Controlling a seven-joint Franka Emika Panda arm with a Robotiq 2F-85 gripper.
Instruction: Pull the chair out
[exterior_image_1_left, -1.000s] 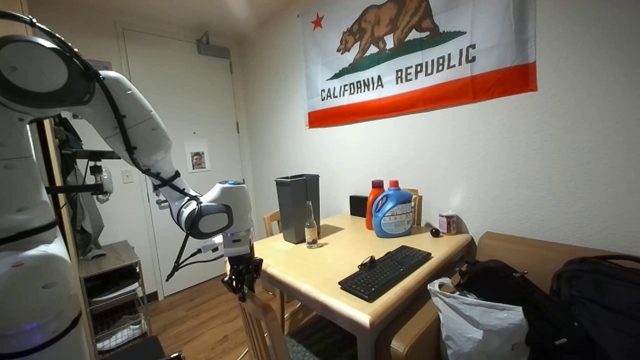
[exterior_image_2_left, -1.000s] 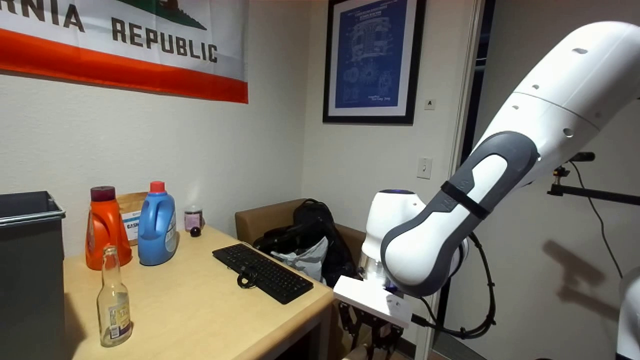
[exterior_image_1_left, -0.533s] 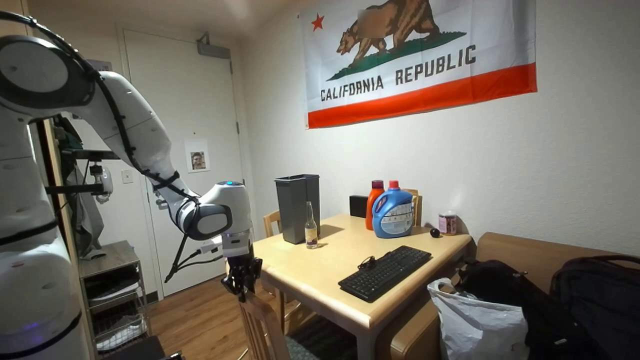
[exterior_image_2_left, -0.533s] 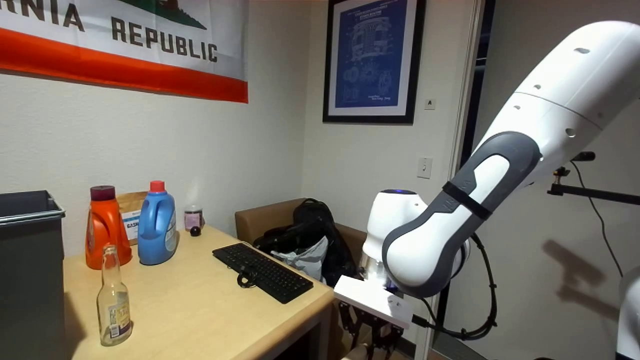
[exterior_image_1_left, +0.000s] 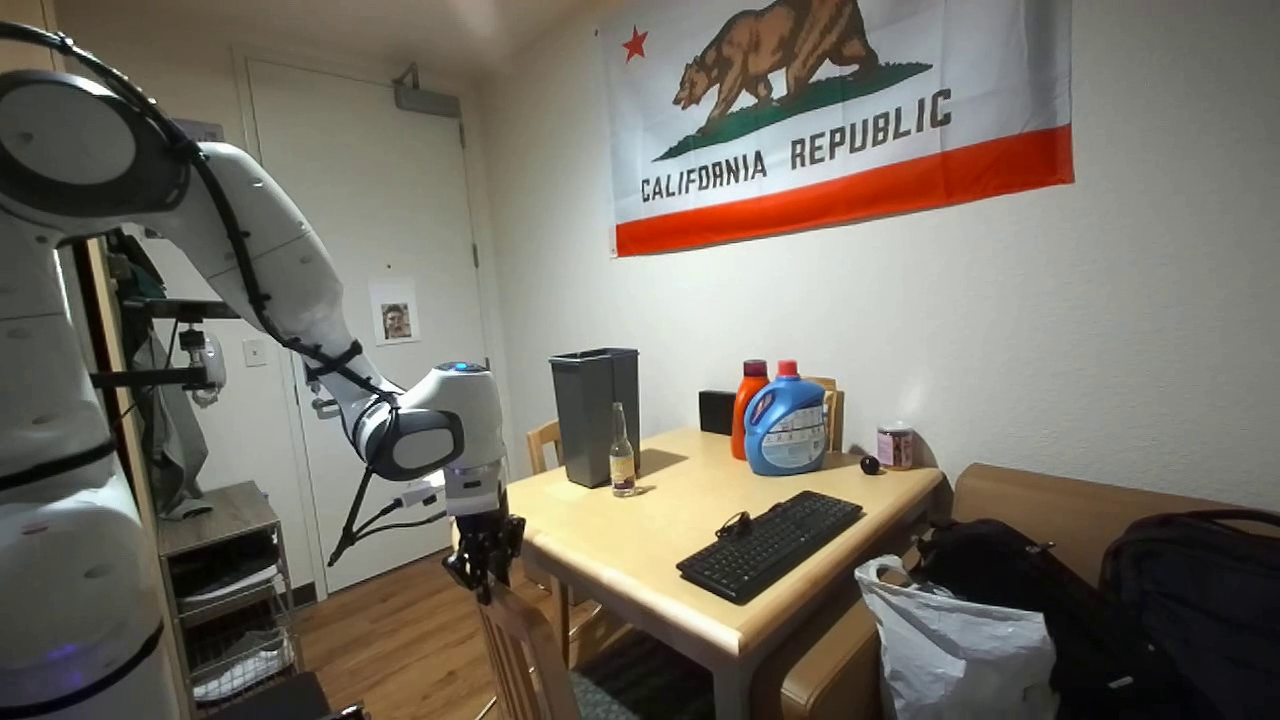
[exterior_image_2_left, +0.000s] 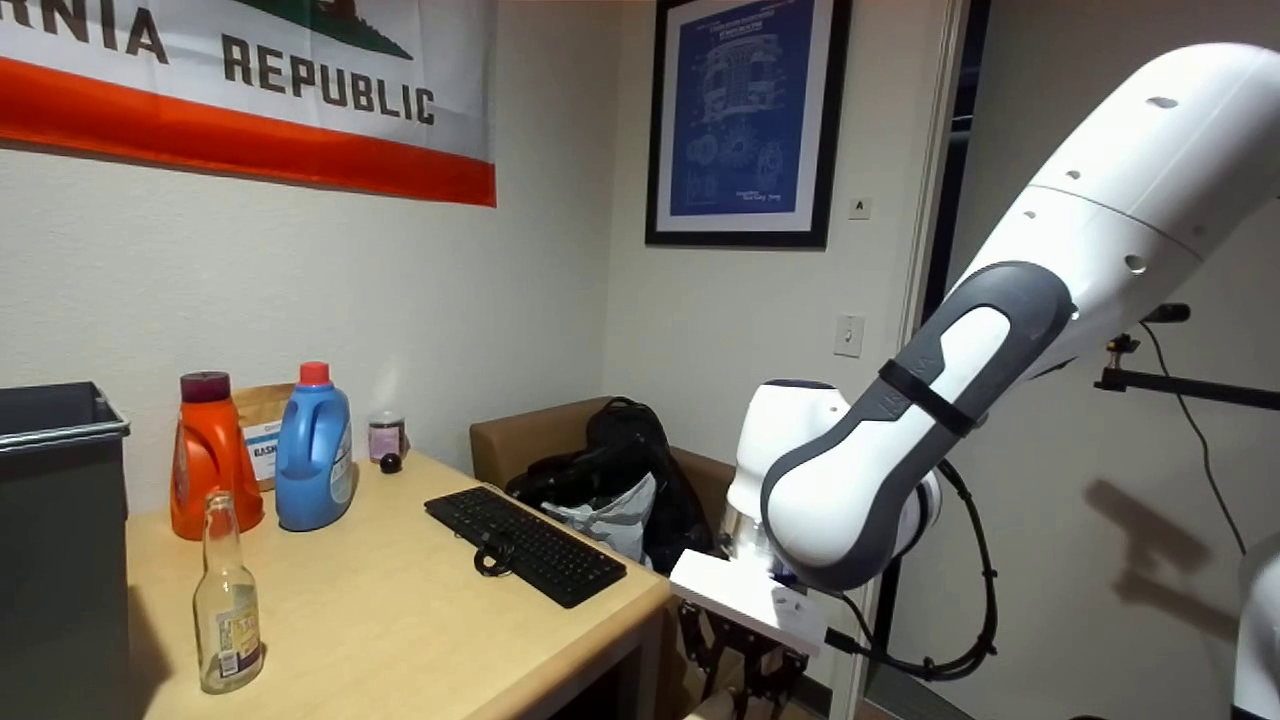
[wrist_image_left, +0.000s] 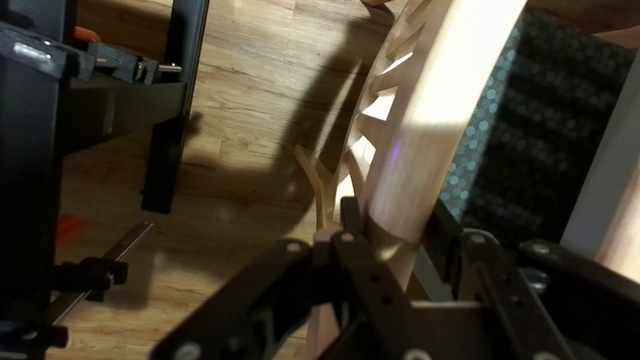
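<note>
The chair (exterior_image_1_left: 545, 650) is light tan wood with a slatted backrest. It stands at the near side of the light wooden table (exterior_image_1_left: 590, 530). My gripper (exterior_image_1_left: 487, 585) reaches straight down onto the top rail near its end. In the wrist view the gripper (wrist_image_left: 395, 212) has one finger on each side of the chair's top rail (wrist_image_left: 425, 115), and both fingers appear to touch it. The teal dotted seat (wrist_image_left: 475, 135) lies partly under the table. In an exterior view the gripper (exterior_image_2_left: 735, 688) is low beside the table, with only a bit of the chair (exterior_image_2_left: 715, 706) visible.
On the table stand a grey bin (exterior_image_1_left: 580, 420), a glass bottle (exterior_image_1_left: 622, 460), detergent bottles (exterior_image_1_left: 790, 425) and a keyboard (exterior_image_1_left: 770, 545). A brown bench with bags (exterior_image_1_left: 960, 640) is beyond. A black metal frame (wrist_image_left: 30, 150) stands behind the chair across the wooden floor (wrist_image_left: 245, 100).
</note>
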